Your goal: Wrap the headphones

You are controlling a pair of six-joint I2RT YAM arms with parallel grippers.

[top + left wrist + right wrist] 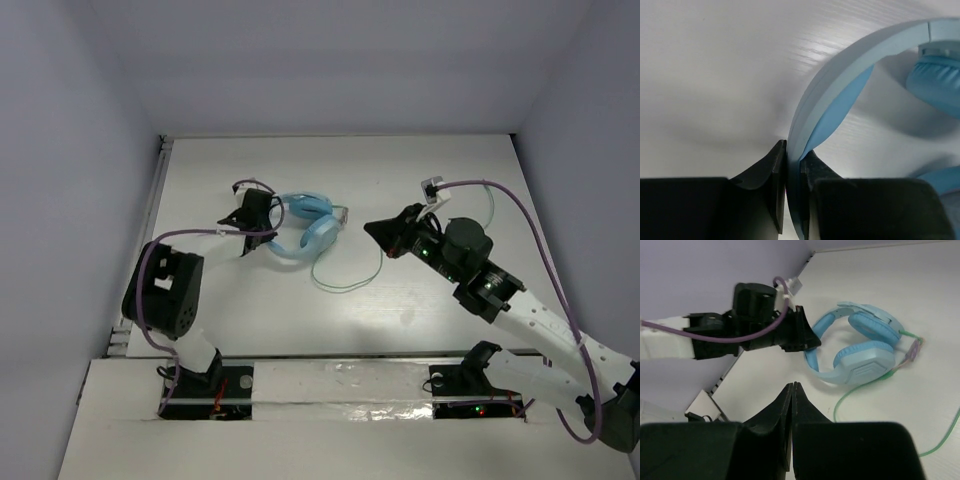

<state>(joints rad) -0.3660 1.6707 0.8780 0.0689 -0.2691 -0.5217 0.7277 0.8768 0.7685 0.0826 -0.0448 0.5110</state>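
The light blue over-ear headphones (305,228) with padded oval earcups lie left of centre on the white table (440,170), their thin pale green cable (345,290) looping rightward. The left gripper (792,155) pinches the curved headband (flat between its black fingers). The right gripper (372,228) hovers near the earcups, jaws pressed together on nothing.

A white table (430,170) sits boxed by pale lavender walls (340,60) on the left, far and right; soft glare (400,315) brightens its near part; a white ledge (340,398) runs along the near edge.
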